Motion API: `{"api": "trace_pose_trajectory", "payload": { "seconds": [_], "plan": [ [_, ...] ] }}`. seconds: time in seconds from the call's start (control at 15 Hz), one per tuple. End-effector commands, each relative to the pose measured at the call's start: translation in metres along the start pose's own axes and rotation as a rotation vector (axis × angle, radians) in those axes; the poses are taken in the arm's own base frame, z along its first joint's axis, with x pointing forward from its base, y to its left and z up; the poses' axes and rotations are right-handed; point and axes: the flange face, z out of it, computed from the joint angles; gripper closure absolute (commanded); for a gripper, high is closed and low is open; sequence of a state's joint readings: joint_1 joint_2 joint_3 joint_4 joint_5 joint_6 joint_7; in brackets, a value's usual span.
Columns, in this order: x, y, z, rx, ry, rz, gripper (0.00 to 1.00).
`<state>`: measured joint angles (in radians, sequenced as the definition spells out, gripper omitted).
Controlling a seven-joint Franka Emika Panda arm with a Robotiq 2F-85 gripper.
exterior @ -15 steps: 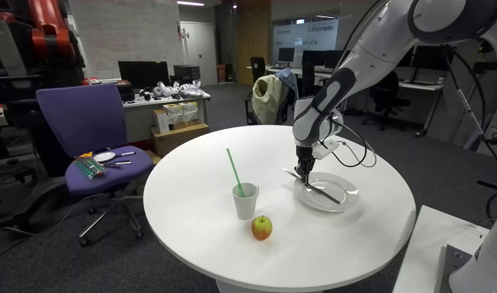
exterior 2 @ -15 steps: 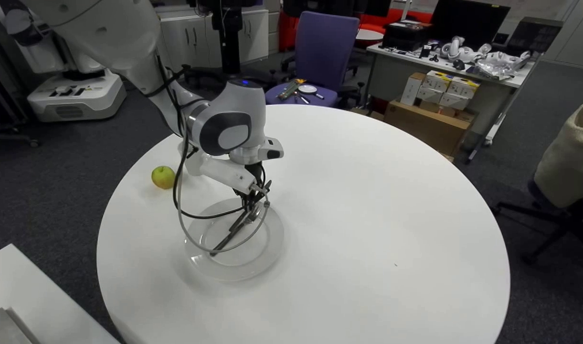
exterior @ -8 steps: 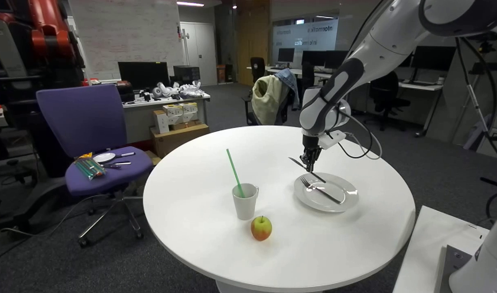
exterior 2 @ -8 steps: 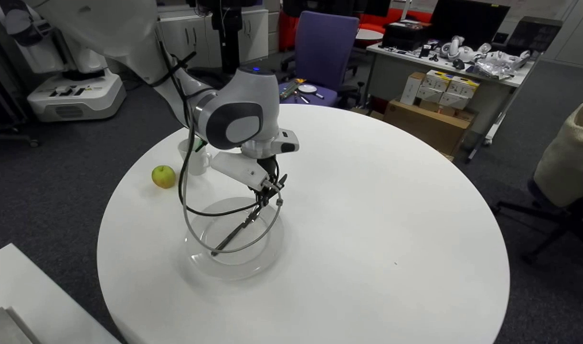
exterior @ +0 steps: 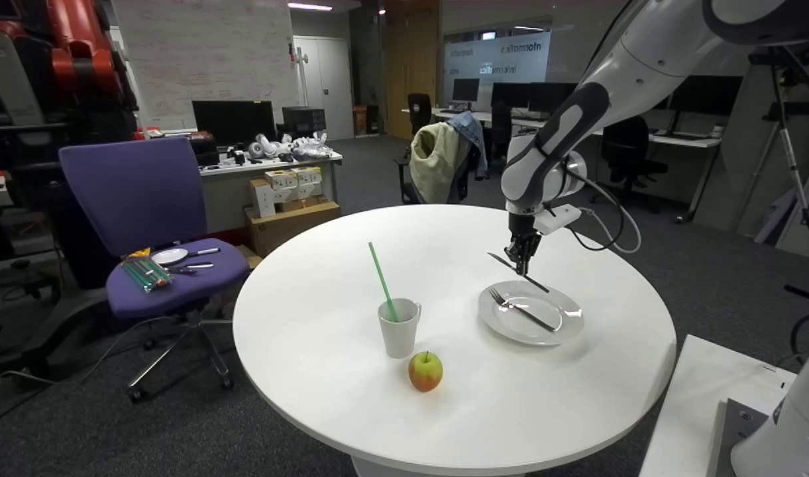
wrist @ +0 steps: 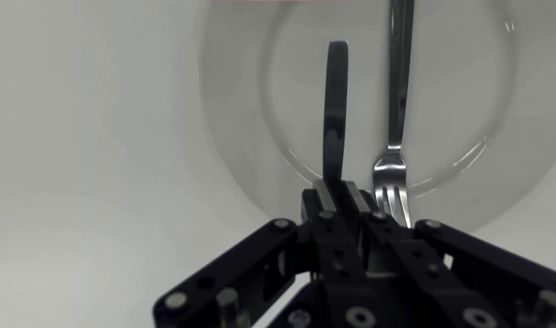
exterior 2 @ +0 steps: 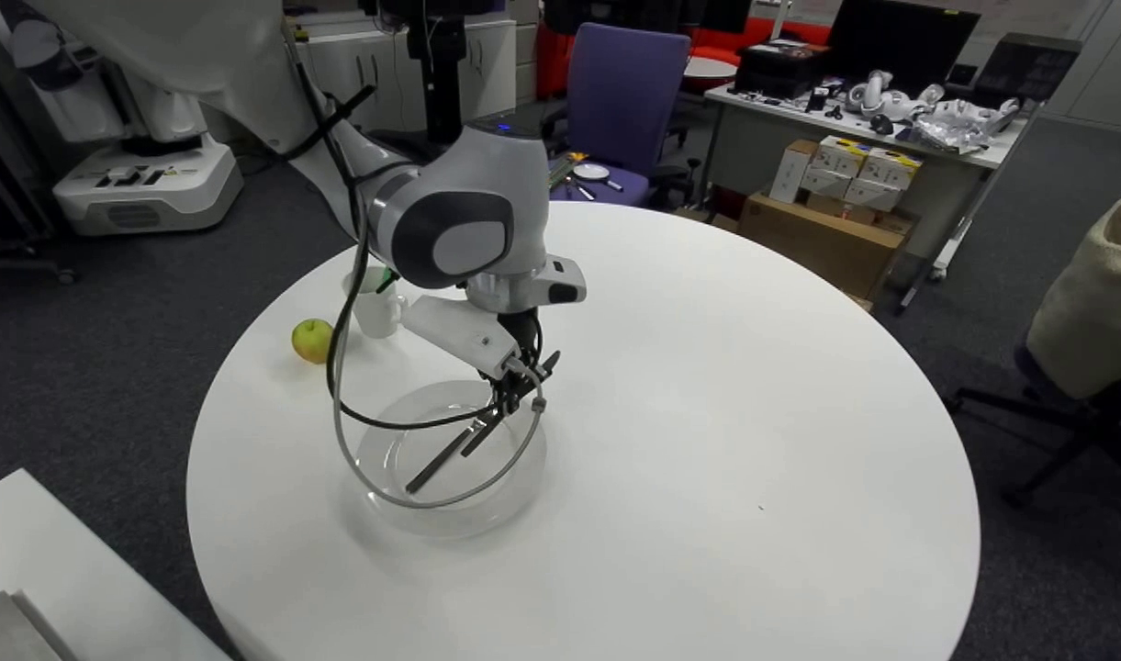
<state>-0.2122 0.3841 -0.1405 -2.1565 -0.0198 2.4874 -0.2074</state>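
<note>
The knife (wrist: pixel 336 100) is in the grip: gripper (wrist: pixel 339 195) has its jaws clenched on the dark handle. Handle end sticks out above the plate (wrist: pixel 234 114), near its edge; the blade reaches the other way, past the plate's edge & over the table (exterior: pixel 311 318). It looks raised, w/ no contact on plate or table visible, tho the exact gap is hard to tell.

Progress, my judgement: grasp = done, knife prob. clear of the plate. Not yet done = release; jaws aren't loosened & the knife isn't resting on anything, AFAICT.

The fork (exterior: pixel 535 318) lies on the plate, not in the grip, roughly parallel to the knife handle & apart from it. Tines reach the plate's edge, partly hidden by the gripper in the wrist view.

The plate sits flat, off-centre toward the table's right edge in an exterior view. Further out, mug (exterior 2: pixel 376 319) & apple (exterior 2: pixel 312 341) are close to the table's upper-left edge in an exterior view, apple near the mug; a green straw (exterior: pixel 380 273) leans in the mug. Past the table edge, a purple chair (exterior: pixel 139 192) in the bkgd.
</note>
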Motion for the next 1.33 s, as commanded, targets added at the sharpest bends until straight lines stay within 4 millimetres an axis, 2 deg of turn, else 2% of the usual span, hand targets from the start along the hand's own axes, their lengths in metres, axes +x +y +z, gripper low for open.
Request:
{"api": "trace_pose_trajectory", "payload": {
  "seconds": [0.0, 0.4, 0.8, 1.0, 1.27],
  "plan": [
    [-0.017, 0.014, 0.005, 0.005, -0.075, 0.019, 0.98],
    [-0.023, 0.017, 0.034, -0.006, -0.133, 0.034, 0.98],
    [-0.022, 0.001, 0.068, -0.041, -0.168, 0.000, 0.98],
    [-0.012, -0.011, 0.071, -0.059, -0.163, -0.014, 0.98],
    [-0.017, -0.013, 0.066, -0.084, -0.163, -0.037, 0.98]
  ]
}}
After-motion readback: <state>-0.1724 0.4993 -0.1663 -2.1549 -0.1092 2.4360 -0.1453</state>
